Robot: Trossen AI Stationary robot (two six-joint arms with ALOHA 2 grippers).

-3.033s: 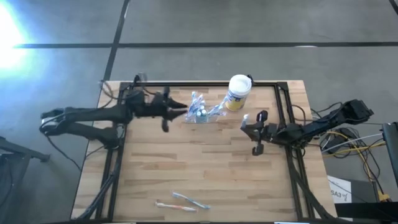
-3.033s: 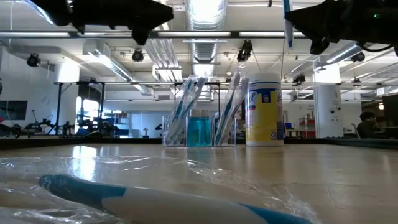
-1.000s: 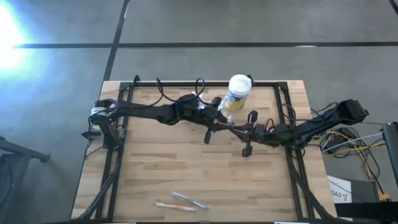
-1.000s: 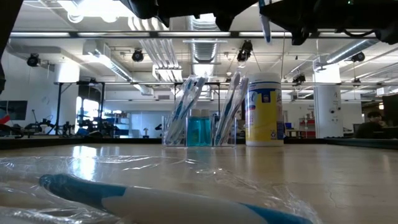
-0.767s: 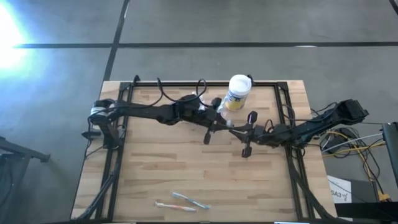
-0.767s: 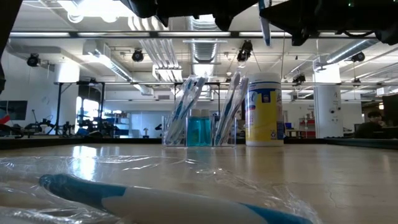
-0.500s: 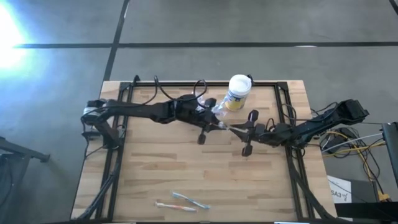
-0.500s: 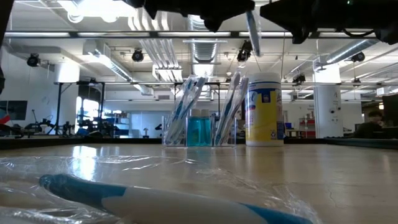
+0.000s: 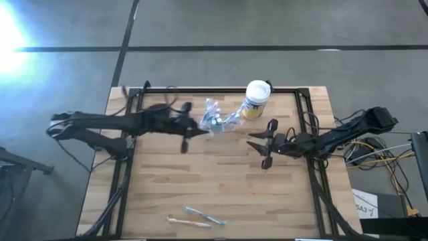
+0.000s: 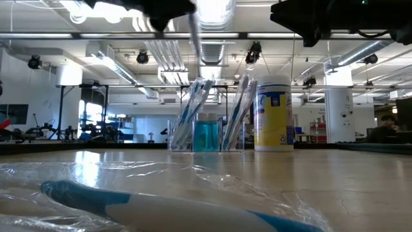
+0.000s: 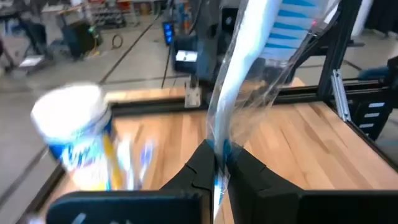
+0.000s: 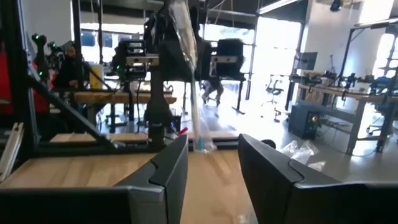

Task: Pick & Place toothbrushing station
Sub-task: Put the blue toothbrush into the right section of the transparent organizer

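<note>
Occlusions and cut-offs:
- White canister (image 11: pixel 78 146): motion-blurred in left wrist view; label unreadable.
- Wrapped toothbrush (image 11: pixel 249 81): head cut off at 12 o'clock edge.
- Left hand (image 10: pixel 168 11): blurred, cropped at 12 o'clock in low view.
- Foreground toothbrush (image 10: pixel 161 209): out of focus, cut at 6 o'clock.

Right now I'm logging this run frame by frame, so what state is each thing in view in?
left gripper: shut on a wrapped toothbrush, held above the table.
right gripper: open, empty.
toothbrushing station: upright on the table, brushes leaning in it.
white canister: upright, beside the station.
wrapped toothbrushes: lying flat at the table's near edge.
</note>
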